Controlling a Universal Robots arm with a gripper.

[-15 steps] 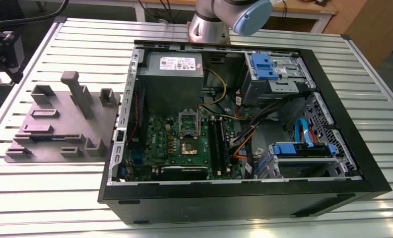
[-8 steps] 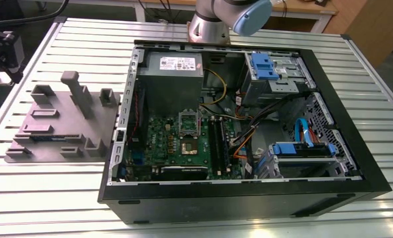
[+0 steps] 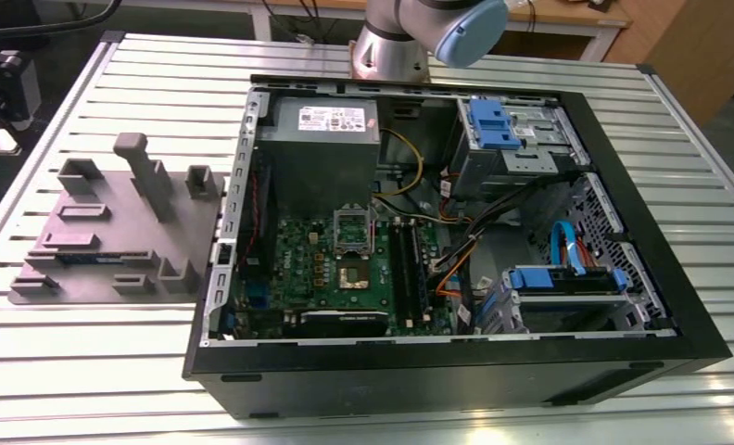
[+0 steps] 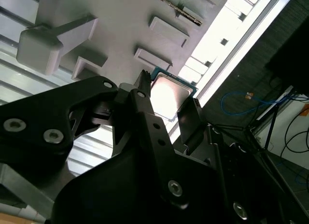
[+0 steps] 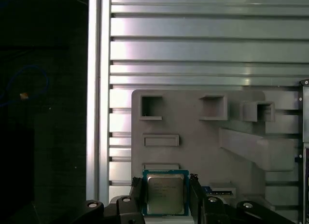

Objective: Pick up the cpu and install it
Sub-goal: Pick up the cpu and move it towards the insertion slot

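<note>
In the exterior view, the grey fixture [image 3: 95,236] lay on the slatted tabletop [image 3: 95,371]. The open computer case [image 3: 466,357] stood just beside the fixture, on the exterior view's right. The motherboard [image 3: 296,255] lay bare inside the case, and its socket was empty.

In the second wrist view, the jaws were closed on the cpu [image 4: 166,91], one against each of two opposite edges, over the fixture [image 4: 120,31] near its edge.

In the first wrist view, the cpu [image 5: 165,194] sat clamped between the jaws at the edge of the fixture [image 5: 193,147], silvery top toward the camera.

By my judgement the grasp was made and the install was not yet done. The chip had lifted clear of the fixture.
</note>
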